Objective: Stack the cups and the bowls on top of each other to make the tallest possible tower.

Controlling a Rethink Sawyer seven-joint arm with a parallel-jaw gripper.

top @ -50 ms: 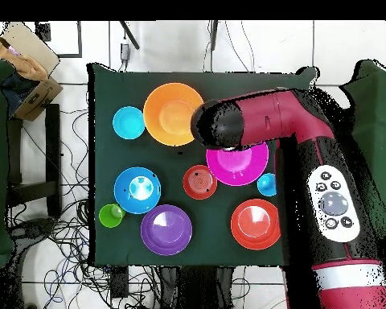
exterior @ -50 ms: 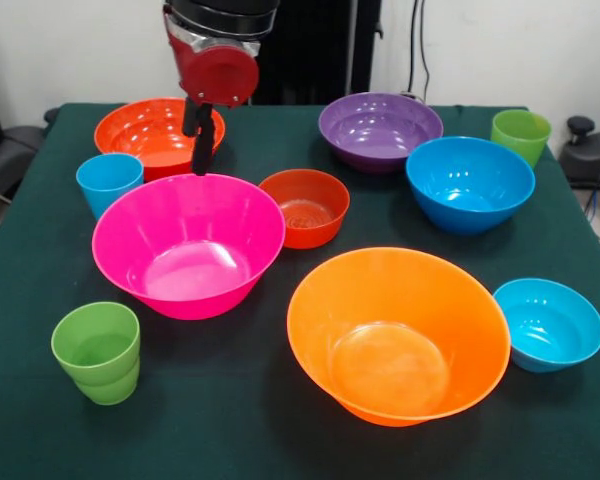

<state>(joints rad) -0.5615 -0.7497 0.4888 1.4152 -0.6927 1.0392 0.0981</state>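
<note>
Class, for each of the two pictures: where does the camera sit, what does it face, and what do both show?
Front view: across the table, facing the bowls; the claw hangs high above the pink bowl.
Overhead view: straight down; the red arm covers part of the pink bowl.
Shared: the orange bowl and the green cloth.

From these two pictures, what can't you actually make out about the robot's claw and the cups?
- Gripper, front view: it hangs high above the pink bowl, too dark and narrow to tell open from shut.
- Gripper, overhead view: hidden under the arm.
- Green cup at the near left, overhead view: covered by the arm; also part of the pink bowl.
- Blue cup, overhead view: partly cut off by the arm.
</note>
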